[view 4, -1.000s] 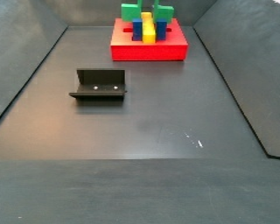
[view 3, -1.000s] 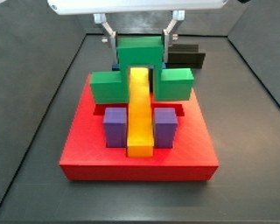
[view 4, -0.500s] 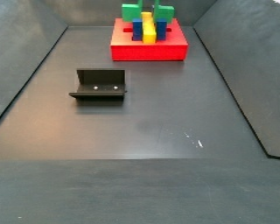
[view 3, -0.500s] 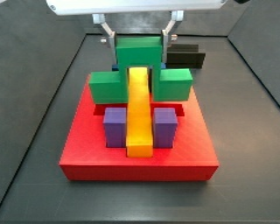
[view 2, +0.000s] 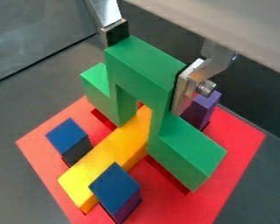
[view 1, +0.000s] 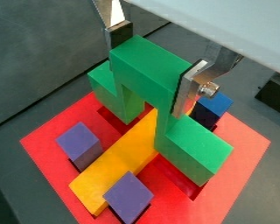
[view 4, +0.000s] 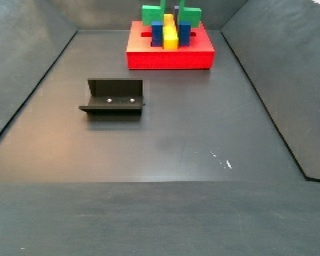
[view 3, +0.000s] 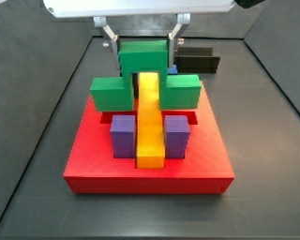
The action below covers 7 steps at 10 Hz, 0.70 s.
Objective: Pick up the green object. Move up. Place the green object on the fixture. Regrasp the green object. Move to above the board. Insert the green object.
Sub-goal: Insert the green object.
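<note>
My gripper (view 3: 145,42) is over the middle of the red board (view 3: 146,173) and is shut on the green object (view 3: 184,91). In both wrist views the fingers (view 1: 192,81) press the two sides of its central cube (view 2: 136,79). The piece stands upright and straddles the long yellow bar (view 3: 149,122), with a side cube held above the board on each side of the bar (view 1: 119,162). The fixture (view 4: 112,97) stands apart on the dark floor, with nothing on it; it also shows as a dark box beyond the board (view 3: 201,61).
Two purple blocks (view 3: 123,133) (view 3: 178,133) flank the yellow bar on the board's near half. Blue blocks (view 2: 69,138) (view 1: 213,105) sit at its other corners. Dark walls rise round the floor (view 4: 163,150).
The gripper and the green object have shifted very slightly to the left in a side view. The board and fixture have not moved.
</note>
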Tool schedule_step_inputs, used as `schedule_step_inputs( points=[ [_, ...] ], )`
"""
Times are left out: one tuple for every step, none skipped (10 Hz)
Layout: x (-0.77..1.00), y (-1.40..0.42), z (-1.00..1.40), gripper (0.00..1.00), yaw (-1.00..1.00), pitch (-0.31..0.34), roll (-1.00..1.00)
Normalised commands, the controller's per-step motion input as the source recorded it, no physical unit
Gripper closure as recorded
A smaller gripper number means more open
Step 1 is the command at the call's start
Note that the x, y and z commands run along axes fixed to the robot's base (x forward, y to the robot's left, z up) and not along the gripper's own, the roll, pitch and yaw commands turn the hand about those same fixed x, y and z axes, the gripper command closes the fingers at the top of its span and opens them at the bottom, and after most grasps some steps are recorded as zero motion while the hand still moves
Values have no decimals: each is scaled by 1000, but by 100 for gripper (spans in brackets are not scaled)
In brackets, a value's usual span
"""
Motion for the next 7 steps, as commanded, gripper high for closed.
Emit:
schedule_step_inputs(
  points=[
    [160, -11, -74, 100, 0, 0, 0],
    [200, 0, -60, 100, 0, 0, 0],
    [200, 0, -37, 100, 0, 1, 0],
    [234, 0, 0, 100, 0, 23, 0],
    [220, 0, -3, 100, 0, 14, 0],
    [157, 0, -54, 100, 0, 0, 0],
    [80, 0, -100, 100, 0, 0, 4]
  ],
)
